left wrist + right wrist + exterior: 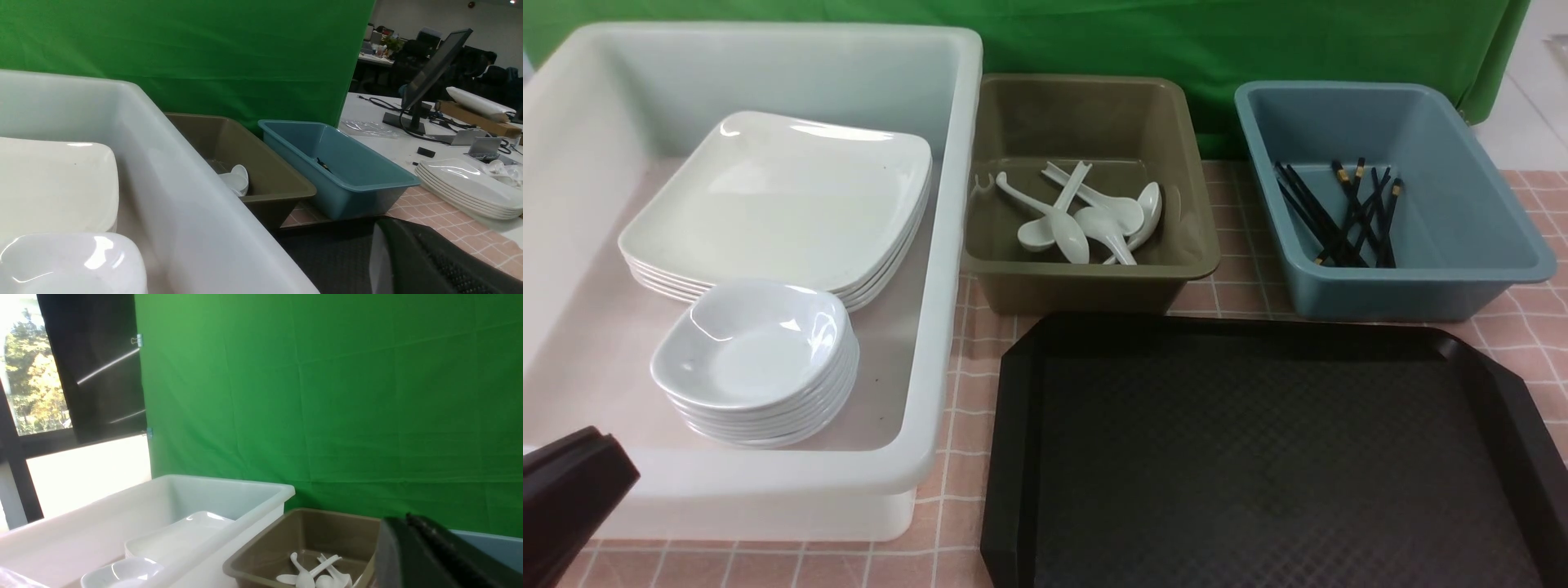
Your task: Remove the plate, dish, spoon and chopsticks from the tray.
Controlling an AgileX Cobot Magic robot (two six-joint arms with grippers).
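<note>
The bare tray (1258, 457) lies right of the left pincer (572, 490), both pincers pressed together.

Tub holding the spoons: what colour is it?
Olive-brown tub, between the white and blue ones; the front view shows it best.

Tray (1258, 457) in front, on the right. Behind it, two tubs side by side: spoons (1086, 216) in the middle tub (1086, 278), chopsticks (1343, 216) in the right tub (1413, 286). On the left, a big tub (931, 327) with stacked plates (776, 204) at the back, stacked dishes (756, 359) before them.
</note>
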